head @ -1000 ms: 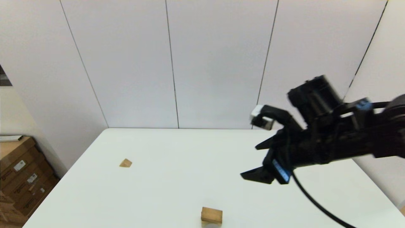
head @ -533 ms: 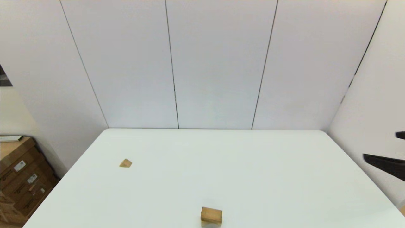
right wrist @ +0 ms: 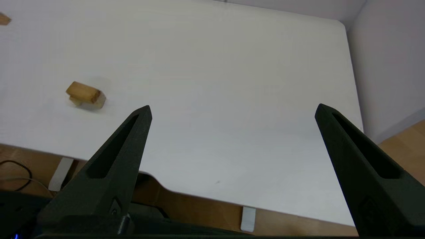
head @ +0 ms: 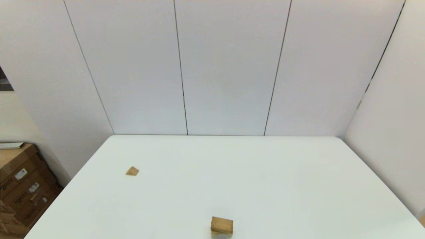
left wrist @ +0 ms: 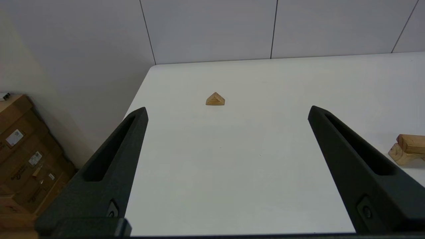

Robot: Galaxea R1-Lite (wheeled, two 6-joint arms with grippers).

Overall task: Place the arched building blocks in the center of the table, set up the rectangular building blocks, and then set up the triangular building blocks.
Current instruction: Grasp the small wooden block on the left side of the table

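Note:
On the white table (head: 265, 172), near its front edge, the rectangular building block (head: 221, 224) lies on top of the paler arched building block (head: 219, 236). The left wrist view shows the same pair, bar (left wrist: 411, 143) over arch (left wrist: 397, 156), and so does the right wrist view, bar (right wrist: 82, 92) over arch (right wrist: 97, 101). The triangular building block (head: 132, 171) sits alone at the left (left wrist: 215, 99) (right wrist: 4, 19). My left gripper (left wrist: 228, 109) is open above the table's left part, well short of the triangle. My right gripper (right wrist: 234, 107) is open over the table's near right edge. Neither arm shows in the head view.
Cardboard boxes (head: 20, 189) are stacked on the floor left of the table. Grey wall panels stand behind the table and along its right side. Below the table's front edge (right wrist: 199, 196) the right wrist view shows wooden floor and a cable (right wrist: 16, 172).
My right arm has pulled back to the right and left the head view. The blocks have not moved.

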